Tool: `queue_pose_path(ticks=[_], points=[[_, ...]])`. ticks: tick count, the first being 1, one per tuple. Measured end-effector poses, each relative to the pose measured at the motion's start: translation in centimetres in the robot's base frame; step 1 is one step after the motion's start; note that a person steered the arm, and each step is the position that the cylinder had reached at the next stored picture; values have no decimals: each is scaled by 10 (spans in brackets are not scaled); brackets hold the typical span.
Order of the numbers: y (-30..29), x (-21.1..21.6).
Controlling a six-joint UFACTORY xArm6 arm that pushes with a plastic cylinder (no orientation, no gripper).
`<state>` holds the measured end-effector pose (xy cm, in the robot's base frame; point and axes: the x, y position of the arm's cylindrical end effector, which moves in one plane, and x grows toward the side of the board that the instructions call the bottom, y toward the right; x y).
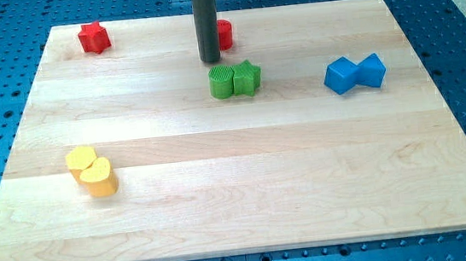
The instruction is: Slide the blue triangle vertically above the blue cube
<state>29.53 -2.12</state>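
Note:
Two blue blocks touch each other at the view's right. The left one (343,75) looks like the blue cube, the right one (371,70) like the blue triangle. My tip (211,61) is at the view's top centre, far to the left of both blue blocks. It stands just above the green round block (221,82) and beside a red block (225,34) that the rod partly hides.
A green star (247,78) touches the green round block on its right. A red star (94,38) lies at the top left. Two yellow blocks (81,159) (99,177) sit together at the lower left. The wooden board (240,198) lies on a blue perforated table.

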Motion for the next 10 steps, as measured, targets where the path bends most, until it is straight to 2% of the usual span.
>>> queue_pose_path(ticks=[1,2,3,4,5,6,7,8,9,10], points=[[6,25],[40,24],[104,12],[144,30],[189,4],[273,4],[297,79],[255,131],[248,103],[249,40]])
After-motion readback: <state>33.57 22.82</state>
